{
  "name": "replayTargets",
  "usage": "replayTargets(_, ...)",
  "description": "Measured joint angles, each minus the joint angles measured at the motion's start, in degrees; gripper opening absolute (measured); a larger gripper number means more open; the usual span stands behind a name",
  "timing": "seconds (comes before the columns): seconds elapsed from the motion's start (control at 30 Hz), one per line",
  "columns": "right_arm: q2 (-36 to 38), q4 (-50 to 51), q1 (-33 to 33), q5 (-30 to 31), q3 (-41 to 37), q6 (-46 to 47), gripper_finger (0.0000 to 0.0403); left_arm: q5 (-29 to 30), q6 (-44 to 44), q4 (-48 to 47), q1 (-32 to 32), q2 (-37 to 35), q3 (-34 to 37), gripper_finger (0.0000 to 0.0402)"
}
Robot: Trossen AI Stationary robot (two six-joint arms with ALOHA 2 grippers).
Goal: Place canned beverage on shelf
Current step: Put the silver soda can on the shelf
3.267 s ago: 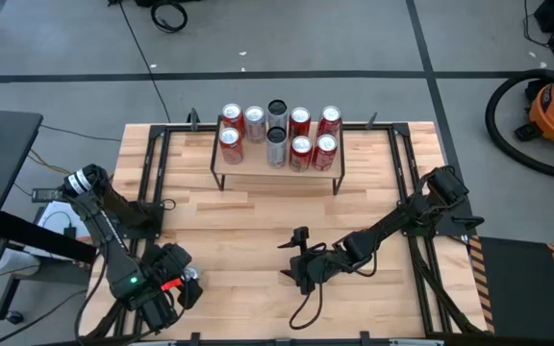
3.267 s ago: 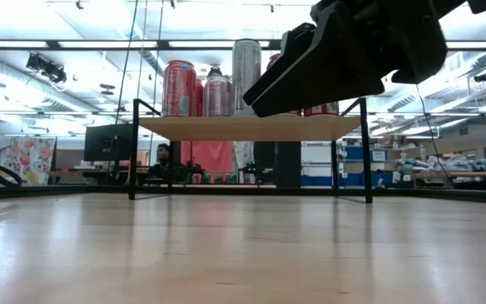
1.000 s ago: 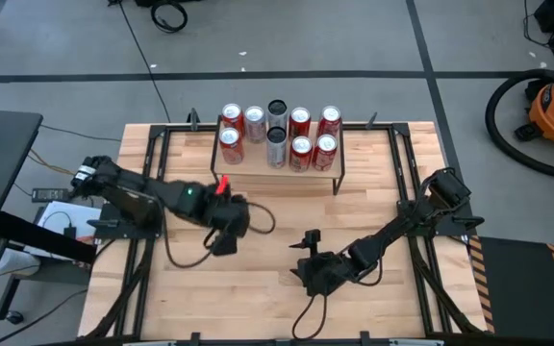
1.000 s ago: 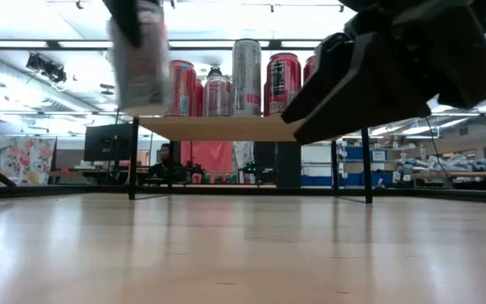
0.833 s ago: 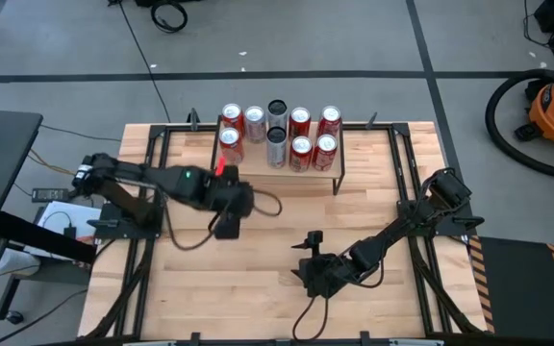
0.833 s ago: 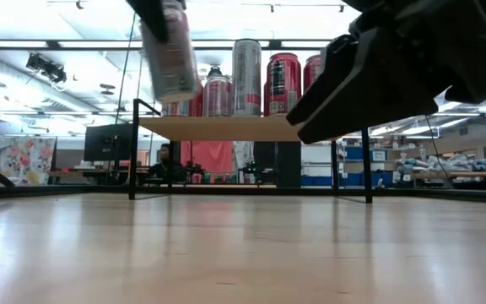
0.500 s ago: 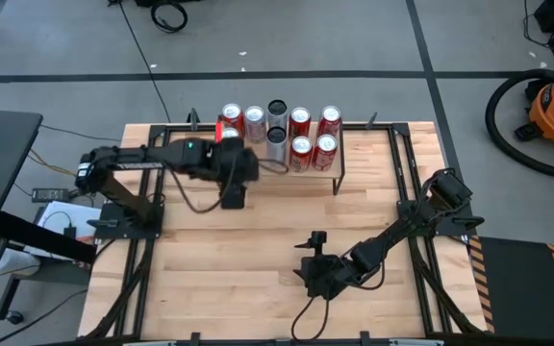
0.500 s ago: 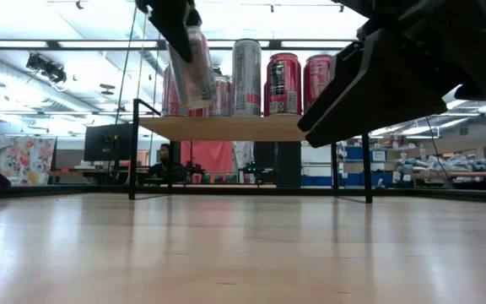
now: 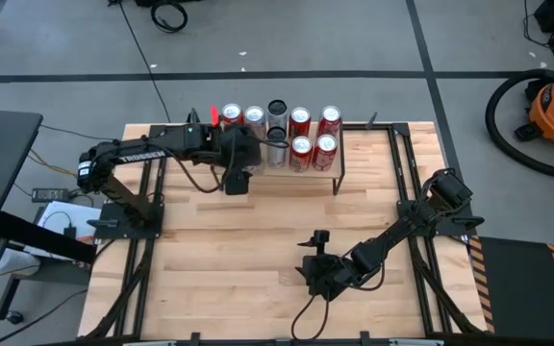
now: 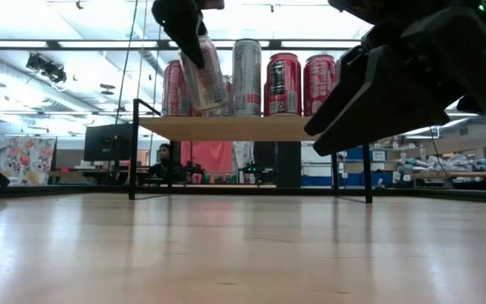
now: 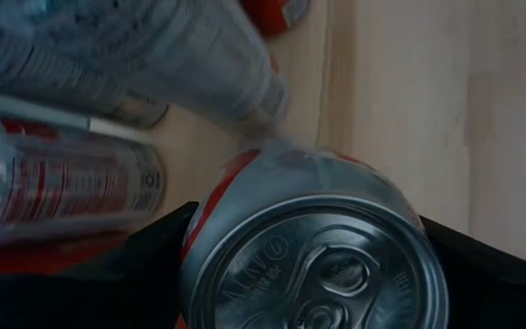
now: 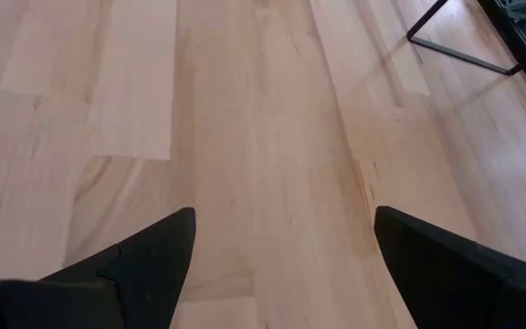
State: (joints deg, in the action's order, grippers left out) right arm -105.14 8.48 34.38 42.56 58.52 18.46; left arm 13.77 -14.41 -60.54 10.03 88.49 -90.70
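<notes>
- The left gripper [image 10: 194, 38] hangs above the shelf's [image 9: 301, 172] left end, near the worktop's [image 9: 258, 250] far edge, fingers grasping a canned beverage [image 10: 202, 74].
- That can tilts in the air, its base just above the plank, beside the standing cans [image 9: 299, 121].
- In the left wrist view, its silver top [image 11: 316, 272] sits between the dark fingers.
- The right gripper [image 9: 314, 276] rests low toward the near edge, fingers spread apart over bare wood.

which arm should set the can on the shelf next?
Left. Its end effector already grips the can, tilted, above the shelf at its left end. The right end effector is open and empty, low over the table.
</notes>
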Motion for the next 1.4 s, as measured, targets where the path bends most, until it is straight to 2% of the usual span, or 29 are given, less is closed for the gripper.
replayTargets(0.3, 0.01, -0.22, 0.0, 0.02, -0.01, -0.97, 0.0348, -3.16, 1.74, 0.47, 1.7, 0.47, 0.02, 0.0323)
replayTargets(0.83, 0.0, -0.76, -0.01, -0.01, 0.0, -1.51, 0.0348, -2.97, 2.16, 0.81, 2.77, 1.99, -0.11, 0.0324)
replayTargets(1.2, 0.01, -0.99, -0.01, -0.06, -0.01, -1.51, 0.0348, -2.42, 1.72, -1.87, 2.77, 2.21, -2.23, 0.035)
replayTargets(1.4, 0.0, -1.44, -0.01, -0.08, 0.0, -1.67, 0.0348, -2.48, 1.58, -4.65, 2.94, 2.32, -2.69, 0.0314)
